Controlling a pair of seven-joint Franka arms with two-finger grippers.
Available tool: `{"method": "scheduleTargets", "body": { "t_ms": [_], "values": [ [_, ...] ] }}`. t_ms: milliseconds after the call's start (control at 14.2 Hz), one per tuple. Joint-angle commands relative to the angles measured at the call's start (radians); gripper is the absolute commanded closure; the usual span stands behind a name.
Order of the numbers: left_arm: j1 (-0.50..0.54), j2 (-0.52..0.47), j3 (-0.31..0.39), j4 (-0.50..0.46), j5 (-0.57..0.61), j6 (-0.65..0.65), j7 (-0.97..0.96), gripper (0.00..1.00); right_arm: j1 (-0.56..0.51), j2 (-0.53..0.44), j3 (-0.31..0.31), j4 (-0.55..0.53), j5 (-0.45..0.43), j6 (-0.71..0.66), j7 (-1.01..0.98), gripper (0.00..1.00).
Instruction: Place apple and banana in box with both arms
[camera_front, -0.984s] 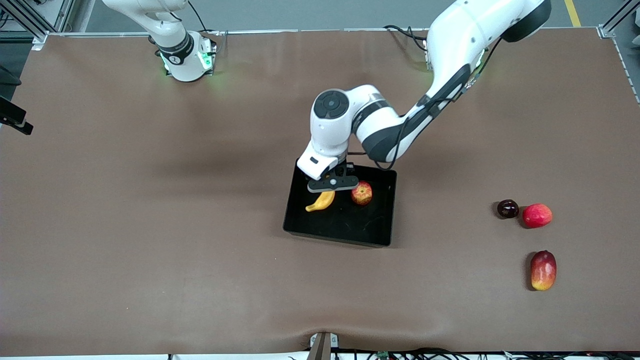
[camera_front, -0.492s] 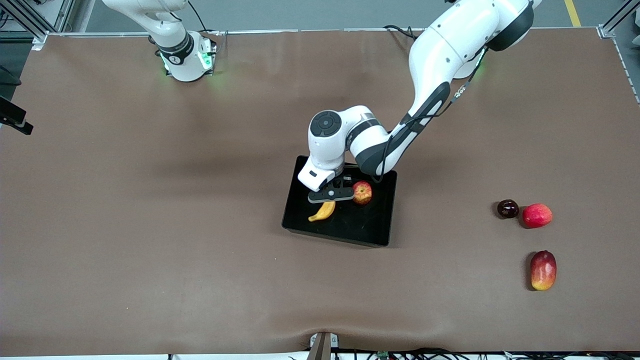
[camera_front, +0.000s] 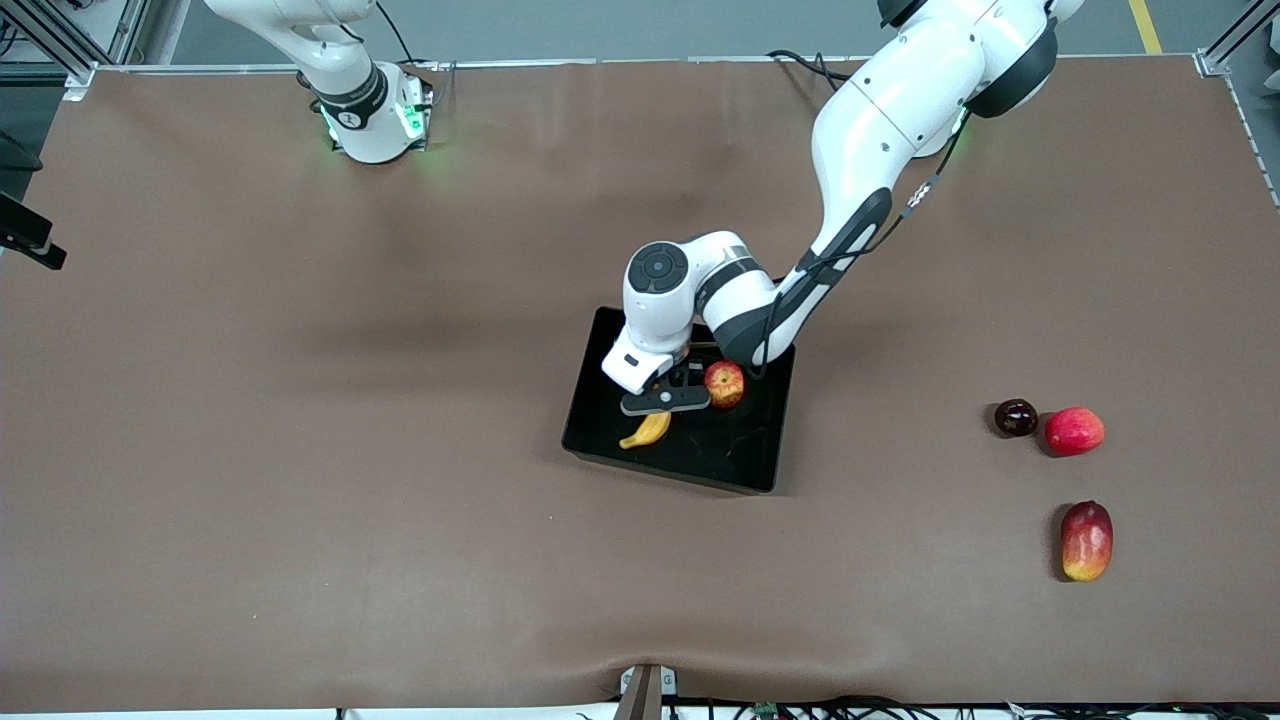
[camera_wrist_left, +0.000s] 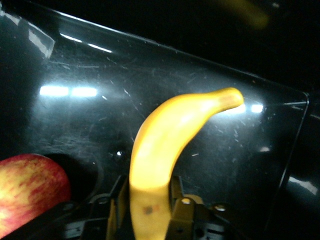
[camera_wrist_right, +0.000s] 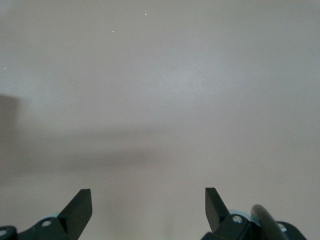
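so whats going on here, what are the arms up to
The left gripper is down in the black box, opening to release the banana just above the floor. The apple already lies in the box beside it. The right gripper waits open over bare table. Three other fruits lie toward the left arm's end.

Brown tabletop (camera_front: 300, 450), shown across nearly the whole frame. At middle right, a small dark, nearly black round fruit (camera_front: 1015, 417) is seen touching or just beside a pinkish-red round fruit (camera_front: 1074, 431). In the lower right, apart from that pair, an elongated red-and-yellow fruit (camera_front: 1086, 540) is laid lengthwise, its yellow end turned toward the bottom edge of the frame.
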Motion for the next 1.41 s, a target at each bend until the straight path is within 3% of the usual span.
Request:
{"method": "scheduleTargets", "body": {
  "t_ms": [0,211,562,633,984,1336],
  "values": [
    [-0.007,-0.017,0.027,0.018,0.024,0.019,0.008,0.00,-0.008,0.005,0.008,0.018,0.002,-0.005,0.011,0.00],
    [0.022,-0.126,0.030,0.030,0.009,-0.016,-0.007,0.00,-0.010,0.007,0.008,0.018,0.002,-0.005,0.011,0.00],
    [0.150,-0.364,0.010,0.025,-0.028,-0.251,0.041,0.00,-0.010,0.007,0.008,0.018,0.002,-0.003,0.011,0.00],
    [0.167,-0.399,0.010,0.025,-0.081,-0.283,0.053,0.00,-0.010,0.007,0.008,0.018,0.002,-0.003,0.011,0.00],
    [0.349,-0.563,0.010,0.027,-0.282,-0.437,0.358,0.00,-0.008,0.007,0.008,0.018,0.002,-0.003,0.011,0.00],
    [0.473,-0.678,0.010,0.024,-0.341,-0.616,0.669,0.00,-0.010,0.007,0.008,0.018,0.002,-0.003,0.011,0.00]
  ]
}}
